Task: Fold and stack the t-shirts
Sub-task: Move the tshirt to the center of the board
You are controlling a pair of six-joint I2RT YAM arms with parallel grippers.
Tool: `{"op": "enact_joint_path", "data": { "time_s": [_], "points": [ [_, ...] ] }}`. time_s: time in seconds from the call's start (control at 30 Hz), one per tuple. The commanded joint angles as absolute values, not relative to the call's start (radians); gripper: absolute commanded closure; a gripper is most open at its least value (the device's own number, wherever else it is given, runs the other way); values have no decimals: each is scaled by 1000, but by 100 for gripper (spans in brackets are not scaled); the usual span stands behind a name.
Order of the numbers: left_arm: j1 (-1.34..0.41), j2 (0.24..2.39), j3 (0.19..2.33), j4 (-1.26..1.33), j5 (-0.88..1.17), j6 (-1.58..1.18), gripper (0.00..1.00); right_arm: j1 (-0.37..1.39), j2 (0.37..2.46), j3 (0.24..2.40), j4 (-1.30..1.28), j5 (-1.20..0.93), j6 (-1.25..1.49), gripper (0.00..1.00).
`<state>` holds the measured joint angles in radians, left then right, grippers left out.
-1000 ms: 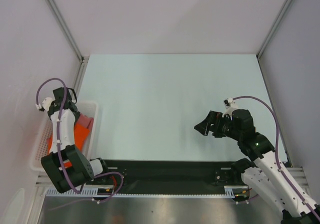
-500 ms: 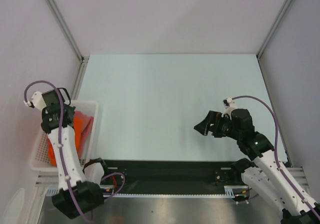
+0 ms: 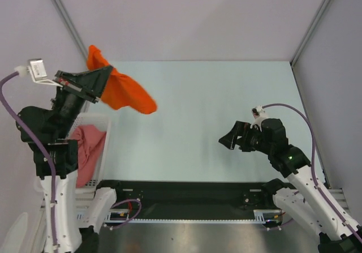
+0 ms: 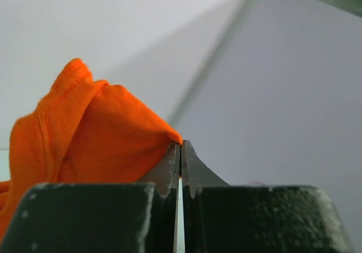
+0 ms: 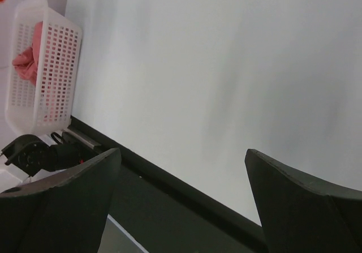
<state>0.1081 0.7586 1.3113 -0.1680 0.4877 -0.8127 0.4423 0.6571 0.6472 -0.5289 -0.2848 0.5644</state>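
My left gripper [image 3: 104, 78] is raised high at the left and shut on the bright orange t-shirt [image 3: 127, 94], which hangs bunched in the air over the table's far left. In the left wrist view the cloth [image 4: 96, 134] is pinched at the closed fingertips [image 4: 181, 151]. The salmon-pink t-shirt [image 3: 86, 144] lies crumpled in the white lattice basket [image 3: 106, 129]; it also shows in the right wrist view [image 5: 29, 58]. My right gripper [image 3: 232, 141] is open and empty, low over the table at the right [image 5: 184, 157].
The basket [image 5: 56, 77] stands at the table's left edge beside the left arm. A black strip [image 3: 186, 193] runs along the near edge between the arm bases. Grey walls enclose the pale table [image 3: 198, 111] at the back and sides.
My left arm has risen out of the basket, lifting the orange t-shirt up and to the right. The pink t-shirt now lies uncovered in the basket. The right arm has barely moved.
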Motion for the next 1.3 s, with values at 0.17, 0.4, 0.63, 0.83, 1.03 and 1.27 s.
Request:
{"op": "enact_joint_path", "data": {
  "time_s": [0.17,0.4,0.63,0.83,1.03,1.27],
  "points": [
    [-398,966,1251,-110,486,-712,100,443,690,776,-609,-166,543,0],
    [-540,1130,967,-208,405,-520,79,420,816,790,-608,-107,496,0],
    [-540,1160,917,-402,196,-394,41,417,1096,881,-554,-195,422,5],
    [-543,1347,1060,-440,265,-452,36,373,1394,1133,-623,-285,404,32],
    [-534,1557,1115,-428,337,-462,36,416,1642,1333,-578,-449,351,21],
    [-528,1649,983,-249,483,-497,31,489,1882,1503,-610,-462,310,22]
  ]
}}
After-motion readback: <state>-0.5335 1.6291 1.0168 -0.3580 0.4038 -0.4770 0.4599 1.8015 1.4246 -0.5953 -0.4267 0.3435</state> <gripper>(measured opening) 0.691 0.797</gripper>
